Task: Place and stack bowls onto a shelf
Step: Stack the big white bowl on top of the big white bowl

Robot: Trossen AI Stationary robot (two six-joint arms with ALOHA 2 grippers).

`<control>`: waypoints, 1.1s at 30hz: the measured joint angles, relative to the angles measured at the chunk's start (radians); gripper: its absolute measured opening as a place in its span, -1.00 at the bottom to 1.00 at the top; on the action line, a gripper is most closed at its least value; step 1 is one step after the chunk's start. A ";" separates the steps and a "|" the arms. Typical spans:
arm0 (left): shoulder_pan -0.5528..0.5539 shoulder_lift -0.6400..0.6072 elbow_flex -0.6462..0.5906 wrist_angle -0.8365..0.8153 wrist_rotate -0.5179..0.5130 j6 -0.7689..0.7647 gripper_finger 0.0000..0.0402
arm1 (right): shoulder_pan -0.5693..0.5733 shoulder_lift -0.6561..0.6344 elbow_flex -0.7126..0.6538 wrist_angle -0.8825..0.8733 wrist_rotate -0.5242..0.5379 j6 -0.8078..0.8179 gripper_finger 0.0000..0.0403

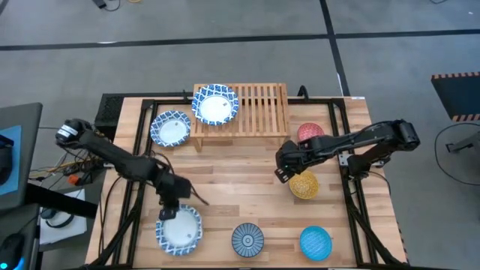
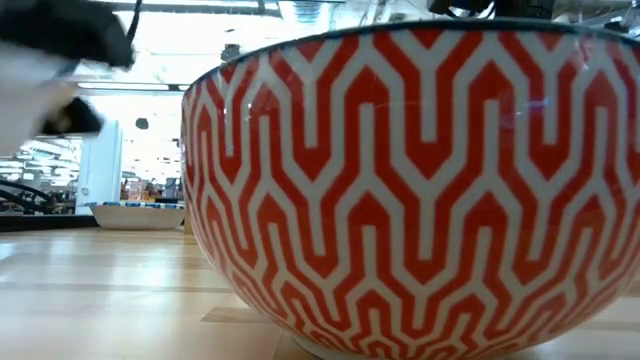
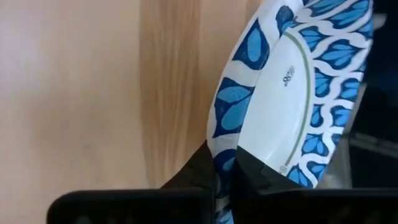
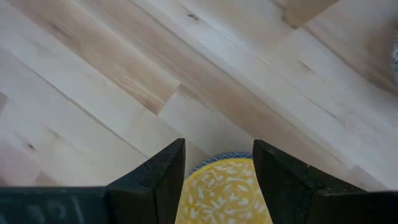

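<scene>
My left gripper point(image 1: 172, 204) is shut on a wide blue-and-white bowl point(image 1: 179, 229) near the table's front left. My right gripper point(image 1: 285, 172) hangs open just above the far left rim of the yellow bowl point(image 1: 304, 184); its fingers point(image 4: 163, 169) stand on either side of that rim point(image 4: 225, 186) without touching it. On the left end of the shelf's slatted top point(image 1: 259, 109) sits another wide bowl point(image 1: 215, 103). A third wide bowl point(image 1: 171, 129) stands on the table at the shelf's left. The red bowl point(image 1: 310, 133) fills the low view point(image 2: 420, 190). My left gripper pinches the wide bowl's rim point(image 3: 224, 163) at its far side, one finger inside point(image 3: 264, 175) on the white centre and one outside point(image 3: 194, 177). The fingers come slanting down from the table's far left. The bowl is lifted off the table.
A blue radial-striped bowl point(image 1: 247, 238) and a plain blue bowl point(image 1: 316, 242) stand along the near edge. The right part of the shelf top is bare slats. Bare planks lie in the table's middle point(image 1: 240, 180).
</scene>
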 joint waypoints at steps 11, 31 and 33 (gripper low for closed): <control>0.344 -0.313 0.401 -0.191 -0.735 0.141 -0.98 | -0.098 -0.080 0.000 0.008 0.027 -0.068 0.06; 1.160 0.163 0.720 -0.169 -0.153 0.134 -0.95 | -0.163 -0.166 0.001 0.164 0.052 -0.098 0.06; 1.170 0.193 0.761 -0.227 -0.124 0.160 -0.88 | -0.142 -0.172 0.001 0.144 0.083 -0.074 0.06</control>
